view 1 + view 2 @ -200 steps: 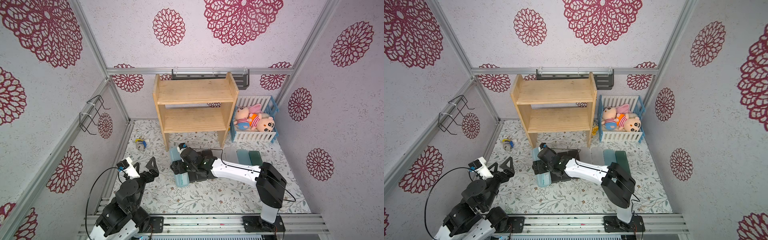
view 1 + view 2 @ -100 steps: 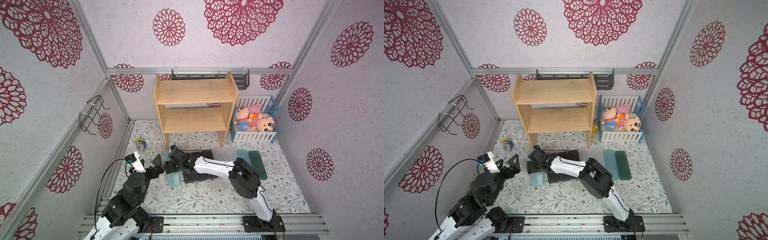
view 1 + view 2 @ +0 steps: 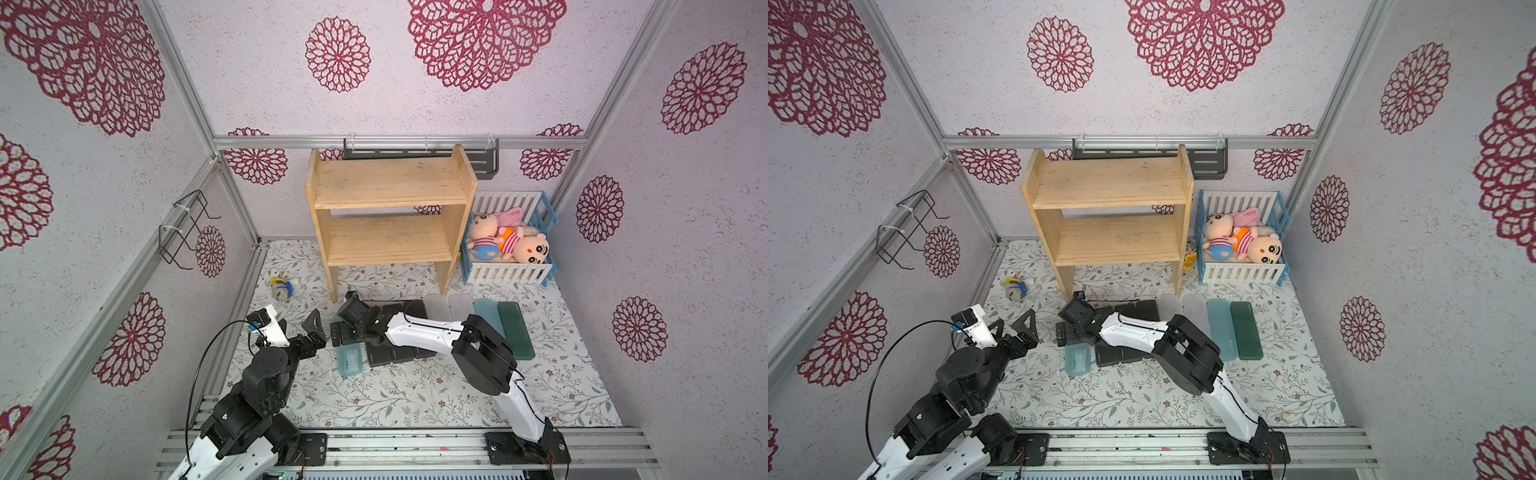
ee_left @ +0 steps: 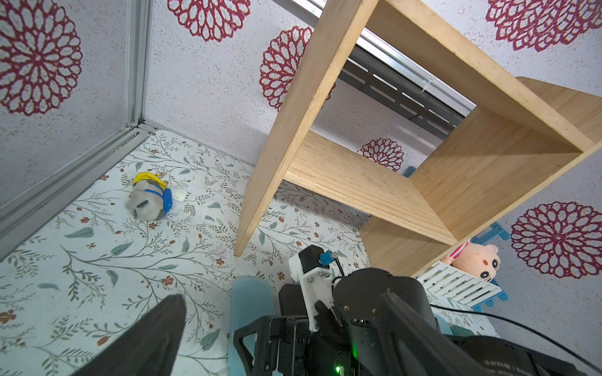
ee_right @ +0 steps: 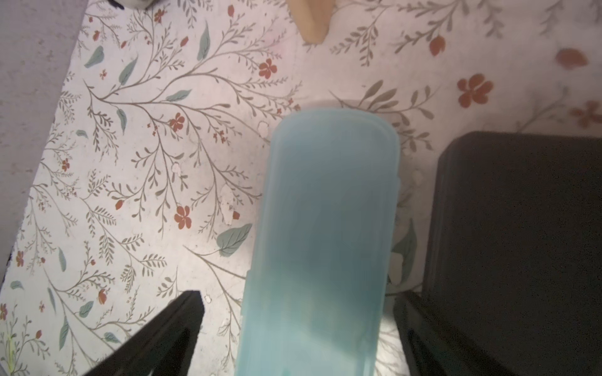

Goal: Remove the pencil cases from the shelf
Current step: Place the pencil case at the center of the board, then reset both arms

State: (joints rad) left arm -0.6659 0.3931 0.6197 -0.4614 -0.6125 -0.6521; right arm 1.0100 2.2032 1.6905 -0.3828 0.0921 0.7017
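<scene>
1. Starting with the shelf [image 3: 390, 195], we see light wood and two tiers with both boards bare. It stands at the back edge of the floral mat [image 3: 415, 399].
2. The right arm [image 3: 424, 334] reaches across the mat from the front right. Its elbow has swung leftward since a second ago.
3. The pencil cases [image 3: 399, 355] lie flat side by side on the mat in front of the shelf. Each long axis runs from the back edge to the front edge. From the right we count a dark green case [image 3: 1246, 330], a light blue case [image 3: 1221, 328], two frosted clear cases [image 3: 1196, 309] and three dark grey cases [image 3: 1108, 355] partly under the arm.
4. The leftmost light blue case [image 5: 325, 228] is translucent. Its rounded far end points at the shelf's left leg.
5. The right gripper [image 5: 298, 294] is spread, with one of its fingers [image 5: 169, 325] on each side of that case and clear of it. A second ago they sat closer together on it.
6. The left gripper [image 3: 1012, 325] is spread and empty, high above the mat, just left of the right gripper.
</scene>
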